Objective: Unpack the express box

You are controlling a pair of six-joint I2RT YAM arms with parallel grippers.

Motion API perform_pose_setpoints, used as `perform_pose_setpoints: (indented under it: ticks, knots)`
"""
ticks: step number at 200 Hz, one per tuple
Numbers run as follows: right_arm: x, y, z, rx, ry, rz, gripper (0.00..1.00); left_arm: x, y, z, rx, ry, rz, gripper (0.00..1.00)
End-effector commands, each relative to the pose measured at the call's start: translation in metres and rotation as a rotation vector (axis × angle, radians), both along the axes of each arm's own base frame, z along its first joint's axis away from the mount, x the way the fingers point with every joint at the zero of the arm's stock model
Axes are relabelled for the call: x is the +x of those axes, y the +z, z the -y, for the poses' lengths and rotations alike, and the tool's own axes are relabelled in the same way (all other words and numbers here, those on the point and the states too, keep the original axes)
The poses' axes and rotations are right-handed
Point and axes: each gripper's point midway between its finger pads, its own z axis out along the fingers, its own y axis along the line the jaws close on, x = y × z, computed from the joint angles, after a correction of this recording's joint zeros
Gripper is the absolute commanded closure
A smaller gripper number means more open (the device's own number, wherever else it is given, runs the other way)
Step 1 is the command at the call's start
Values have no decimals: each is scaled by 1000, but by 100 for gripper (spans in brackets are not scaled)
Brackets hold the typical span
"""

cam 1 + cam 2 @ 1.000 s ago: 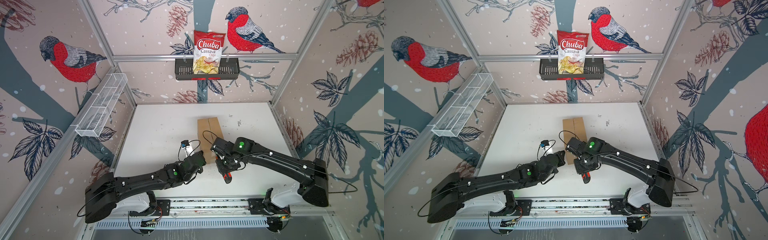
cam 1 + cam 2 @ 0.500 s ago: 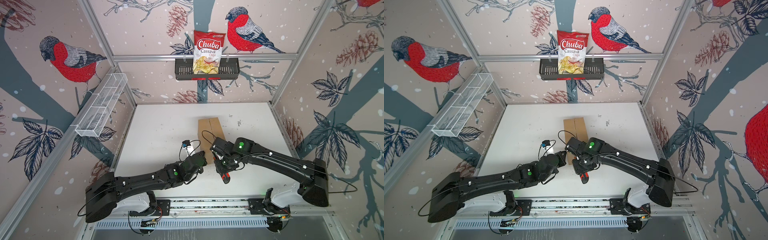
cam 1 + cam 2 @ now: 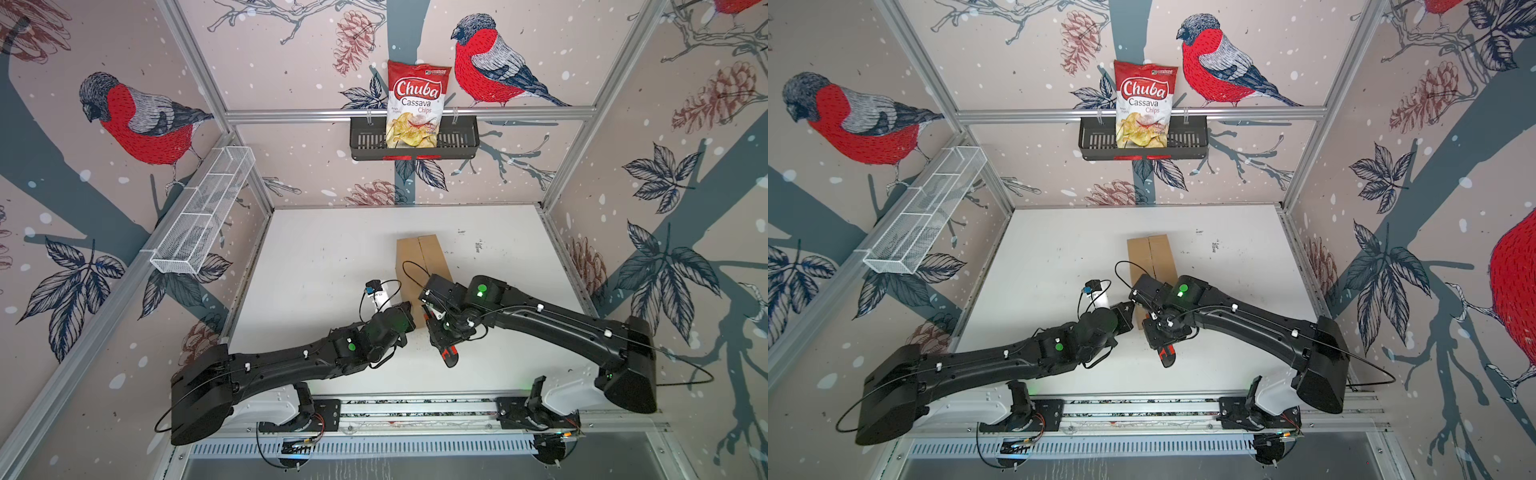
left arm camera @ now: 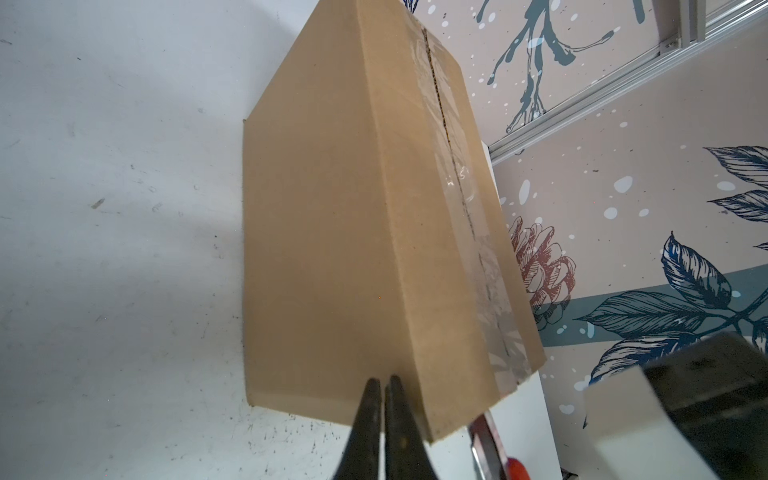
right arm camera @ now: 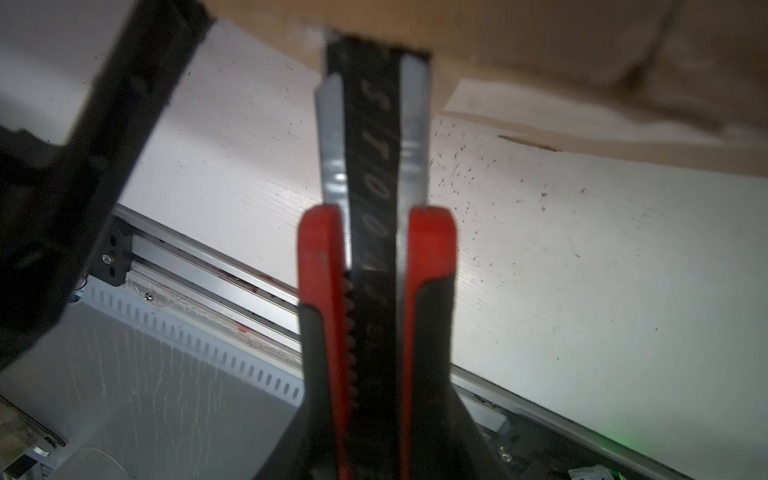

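The express box (image 3: pixel 420 259) is a brown oblong carton lying in the middle of the white table, its taped seam (image 4: pixel 453 166) on top; it also shows in the other top view (image 3: pixel 1150 257). My left gripper (image 4: pixel 383 380) is shut and empty, its tips against the box's near left side (image 3: pixel 407 309). My right gripper (image 5: pixel 374 415) is shut on a red and black utility knife (image 5: pixel 374 199). The knife's tip points at the box's near end, and its handle (image 3: pixel 451 357) sticks out toward the front. The knife also shows beside the box's near corner (image 4: pixel 488 436).
A black slotted basket (image 3: pixel 461 141) on the back wall holds a Chuba chips bag (image 3: pixel 417 104). A white wire shelf (image 3: pixel 203 212) hangs on the left wall. An aluminium rail (image 3: pixel 415 409) runs along the table's front edge.
The right gripper and the knife have shifted very slightly toward the front left. The left arm and the box have shifted very slightly to the right.
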Motion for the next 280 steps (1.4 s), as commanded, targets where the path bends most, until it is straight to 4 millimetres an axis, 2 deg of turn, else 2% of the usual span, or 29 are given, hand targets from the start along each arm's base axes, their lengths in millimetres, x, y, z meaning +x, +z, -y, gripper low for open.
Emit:
perform_pose_setpoints:
  ticks: [1,58,102,148,181,222,280]
  knots:
    - [0,3,-1,17,0,8,95,2,11,4,-34,1,20,91]
    - [-7,0,7,3,-13,2,95,2,14,0,-34,12,29,89]
    - [-10,1,9,7,-18,8,95,-3,18,4,-45,-4,33,56]
    - [-17,2,16,9,-37,11,95,-4,19,9,-40,-16,35,43]
    - [-21,2,22,10,-50,17,95,-3,22,18,-39,-31,45,30]
    - [-26,2,24,18,-51,18,95,0,14,29,-17,-38,39,28]
    - [-31,2,30,27,-74,24,95,12,6,23,37,39,59,28]
